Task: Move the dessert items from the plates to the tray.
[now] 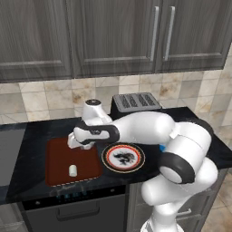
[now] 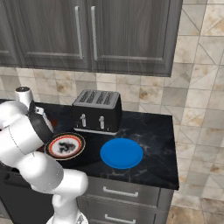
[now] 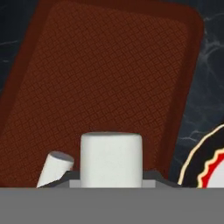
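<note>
My gripper (image 1: 74,143) hangs over the right part of the dark red-brown tray (image 1: 56,159), shut on a white marshmallow-like dessert item (image 3: 111,157). In the hand view that item stands upright between the fingers, above the tray (image 3: 109,70). A second white dessert item (image 1: 72,170) lies on the tray near its front edge, seen at the lower left of the hand view (image 3: 54,168). The red-rimmed plate (image 1: 123,157) sits just right of the tray with only its dark centre pattern on it. The bare blue plate (image 2: 121,153) lies further right.
A black toaster (image 2: 97,111) stands at the back of the dark counter (image 2: 157,131), behind the plates. The white cylinder (image 1: 93,105) seen behind the tray is part of my own arm. Wall cabinets hang above, and the counter's front edge runs just below the tray.
</note>
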